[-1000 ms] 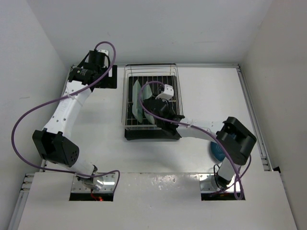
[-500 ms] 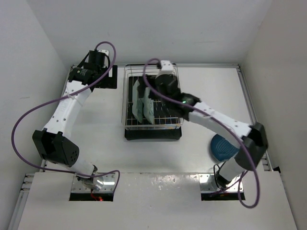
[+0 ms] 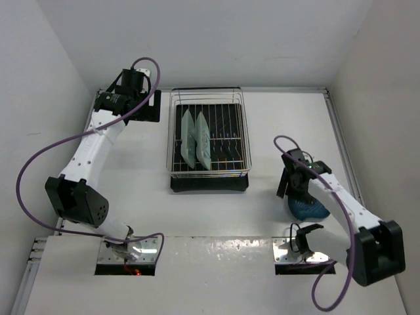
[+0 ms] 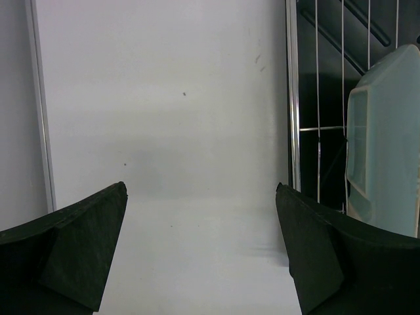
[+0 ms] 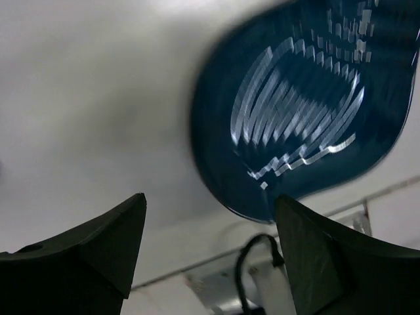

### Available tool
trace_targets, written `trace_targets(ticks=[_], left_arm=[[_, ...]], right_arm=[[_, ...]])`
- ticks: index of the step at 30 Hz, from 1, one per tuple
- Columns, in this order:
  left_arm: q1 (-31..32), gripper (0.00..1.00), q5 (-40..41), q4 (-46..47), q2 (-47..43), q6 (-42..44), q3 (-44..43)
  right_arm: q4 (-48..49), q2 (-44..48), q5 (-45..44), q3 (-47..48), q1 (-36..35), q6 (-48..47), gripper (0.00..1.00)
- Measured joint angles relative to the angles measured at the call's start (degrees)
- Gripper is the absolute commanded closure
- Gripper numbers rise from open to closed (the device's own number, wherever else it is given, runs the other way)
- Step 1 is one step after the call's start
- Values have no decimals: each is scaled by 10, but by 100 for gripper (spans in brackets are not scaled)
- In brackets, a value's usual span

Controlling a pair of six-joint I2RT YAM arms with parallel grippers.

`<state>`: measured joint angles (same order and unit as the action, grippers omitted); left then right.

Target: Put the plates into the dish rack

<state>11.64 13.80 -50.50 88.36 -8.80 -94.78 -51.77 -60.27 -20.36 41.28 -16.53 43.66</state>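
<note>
Plates count three: two translucent mint plates (image 3: 188, 139) (image 3: 203, 142) on edge in the single dish rack (image 3: 247, 131), one round dark blue plate (image 3: 310, 210) at its four o'clock. Left gripper (image 4: 200, 252) and right gripper (image 5: 210, 252) both gape, empty.

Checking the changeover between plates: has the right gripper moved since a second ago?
Yes. The right gripper has left the dish rack and swung toward the near right, now beside the dark blue plate.

The dish rack (image 3: 244, 131) sits mid-table (image 3: 138, 177), toward the far edge. Two plates (image 3: 203, 141) stand on edge, side by side, in the rack's left half. The third plate (image 3: 306, 211) lies on the table at four o'clock from the rack, well apart.
</note>
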Motion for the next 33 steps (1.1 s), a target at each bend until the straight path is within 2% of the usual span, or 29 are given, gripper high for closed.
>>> trace_targets(ticks=[4,17,19,20,22,23,26,29,33], left_arm=[[0,0,0,0,-1,3,0],[0,0,-3,0,-16,9,0],[0,0,-5,0,-16,9,0],[0,0,-6,0,-16,9,0],[0,0,-10,-1,-16,11,0],[0,0,-12,-1,-16,11,0],[0,0,-19,-2,-16,12,0],[0,0,-21,-2,-16,13,0],[0,0,-23,-3,-16,13,0]], right_arm=[[-12,-53,14,-61,8,1,25],[90,-202,-35,-60,-3,-30,35],[79,-233,-49,-45,-9,-30,42],[76,-247,-56,-36,-14,-30,52],[76,-274,-70,-24,-23,-28,64],[77,-287,-78,-19,-28,-26,76],[78,-310,-94,-13,-37,-32,100],[64,-308,-134,-14,-44,-50,100],[89,-263,-127,-36,-40,-90,100]])
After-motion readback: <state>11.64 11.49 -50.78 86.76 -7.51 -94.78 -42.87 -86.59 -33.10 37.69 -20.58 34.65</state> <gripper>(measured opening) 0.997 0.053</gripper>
